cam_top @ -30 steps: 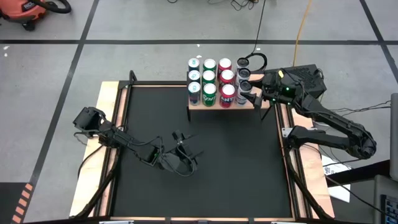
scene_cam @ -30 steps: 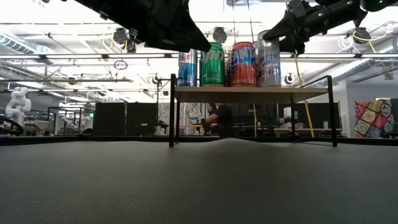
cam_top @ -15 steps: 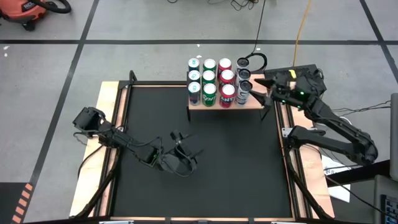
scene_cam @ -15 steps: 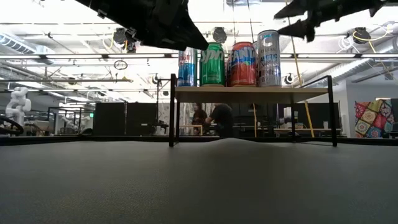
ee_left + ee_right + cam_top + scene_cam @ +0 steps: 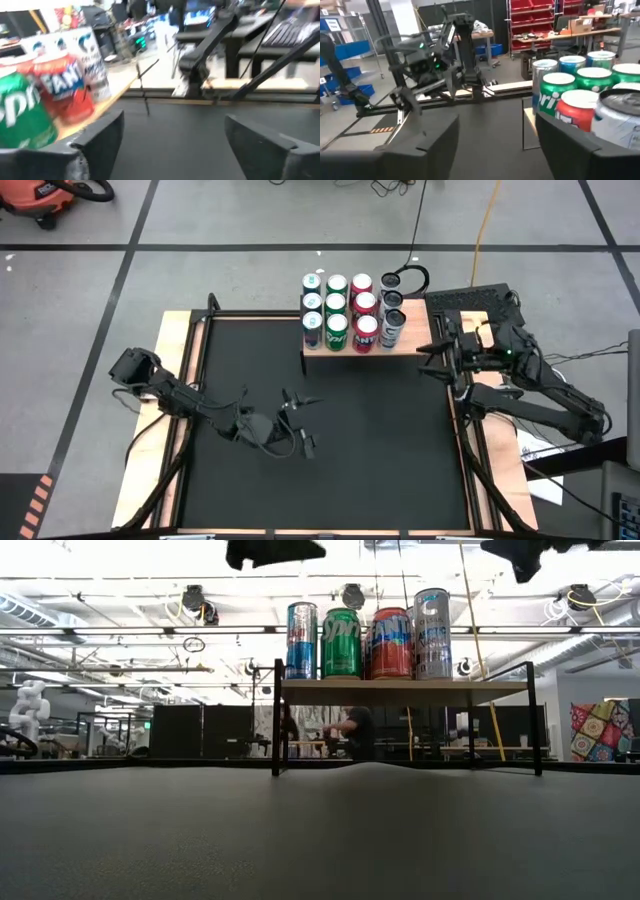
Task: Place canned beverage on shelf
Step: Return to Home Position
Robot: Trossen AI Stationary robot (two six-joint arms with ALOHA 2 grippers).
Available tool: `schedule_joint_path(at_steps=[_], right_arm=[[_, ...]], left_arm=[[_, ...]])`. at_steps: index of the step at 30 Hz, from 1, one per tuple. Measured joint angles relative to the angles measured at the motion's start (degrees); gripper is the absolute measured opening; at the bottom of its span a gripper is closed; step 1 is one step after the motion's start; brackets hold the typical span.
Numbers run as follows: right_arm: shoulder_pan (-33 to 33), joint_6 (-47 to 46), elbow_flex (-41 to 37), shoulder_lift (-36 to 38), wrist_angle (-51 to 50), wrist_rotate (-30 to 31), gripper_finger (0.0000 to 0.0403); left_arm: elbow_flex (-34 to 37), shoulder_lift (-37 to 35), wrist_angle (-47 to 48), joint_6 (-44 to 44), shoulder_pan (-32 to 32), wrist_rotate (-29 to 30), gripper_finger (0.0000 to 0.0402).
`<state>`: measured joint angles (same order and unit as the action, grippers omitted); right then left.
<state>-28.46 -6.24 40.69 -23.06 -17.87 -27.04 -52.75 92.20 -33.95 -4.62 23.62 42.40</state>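
The left claw (image 5: 303, 425) is hovering over the black-matted worktop (image 5: 350, 480), fingers spread and carrying nothing. The low light-wood shelf on thin black legs (image 5: 412, 346) is standing at the worktop's far edge, bearing four files of cans, with the white-and-blue aluminium soda cans (image 5: 391, 330) filling the rightmost. The right claw (image 5: 428, 358) is hanging just beside the shelf's right end, spread and empty. Stocking is looking complete; homing is judged in hand, calling for both arms to fold clear of the cans.

Three blue cans (image 5: 312, 303), three green cans (image 5: 336, 303), three red cans (image 5: 364, 303), three white cans (image 5: 392, 301)
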Motion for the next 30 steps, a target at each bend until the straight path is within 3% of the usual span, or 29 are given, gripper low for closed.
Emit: schedule_joint_path(at_steps=[4, 9, 14, 19, 23, 27, 30], right_arm=[[5.4, -0.7, -3.7, 0.4, 2.8, 1.5, 0.0186], [13.1, -2.8, -14.8, 0.3, 18.7, 2.1, 0.0126], [21.0, -3.2, -24.5, 0.1, 31.9, 9.8, 0.0087], [26.5, -2.1, -28.1, -3.5, 38.4, 18.4, 0.0060], [28.3, -0.8, -28.1, -9.6, 44.2, 22.5, 0.0043], [28.5, -0.4, -28.0, -15.6, 51.6, 22.9, 0.0029], [28.4, 0.1, -25.5, -17.5, 51.1, 22.9, 0.0020]], left_arm=[[0.0, -2.1, -0.5, 0.4, -3.3, -6.4, 0.0287], [3.5, -2.1, -5.2, 5.2, -5.9, -11.9, 0.0189], [12.2, -2.5, -14.8, 7.3, -7.0, -13.9, 0.0090], [21.6, -7.7, -23.2, 7.4, -9.4, -13.9, 0.0015], [28.3, -15.5, -24.0, 7.3, -12.0, -15.0, 0.0007], [33.8, -23.6, -23.1, 7.1, -13.5, -17.4, 0.0003], [36.1, -30.5, -19.8, 6.0, -14.6, -18.8, 0.0001]])
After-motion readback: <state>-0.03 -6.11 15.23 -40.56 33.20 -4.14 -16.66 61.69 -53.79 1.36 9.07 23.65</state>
